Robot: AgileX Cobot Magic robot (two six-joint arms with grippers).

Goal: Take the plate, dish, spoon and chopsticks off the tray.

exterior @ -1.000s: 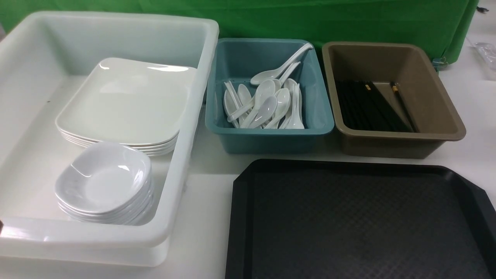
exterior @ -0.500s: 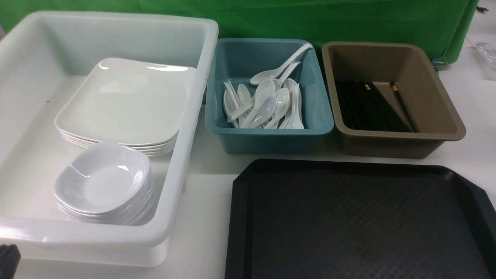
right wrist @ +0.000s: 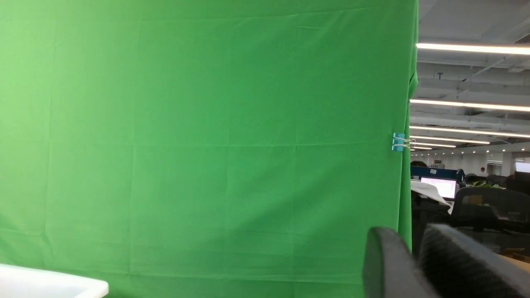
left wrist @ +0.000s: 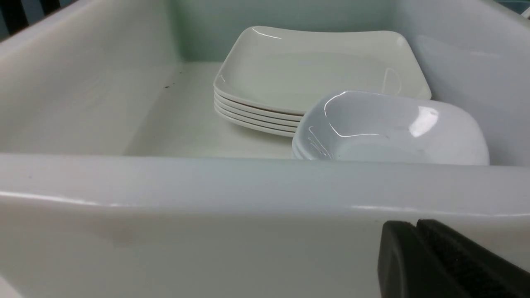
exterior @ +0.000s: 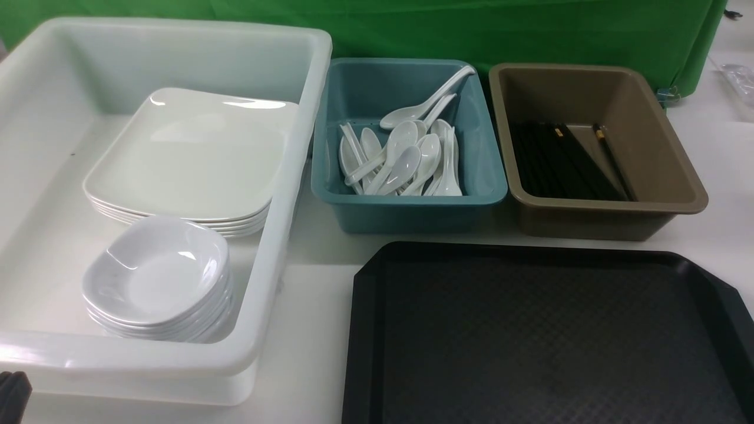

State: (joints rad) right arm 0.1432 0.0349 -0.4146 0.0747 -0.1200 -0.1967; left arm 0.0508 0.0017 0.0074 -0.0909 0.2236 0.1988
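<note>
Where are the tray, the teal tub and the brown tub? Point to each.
tray [exterior: 530,341], front view, bare textured floor.
teal tub [exterior: 406,206], front view, near outer wall.
brown tub [exterior: 589,221], front view, near outer wall.

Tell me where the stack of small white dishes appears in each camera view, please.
Front view: stack of small dishes in the near part of the white tub, in front of the square plates.
Left wrist view: dishes just behind the tub's near rim, beside the plates.
Right wrist view: not in it.
Shared landmark: the plates.
</note>
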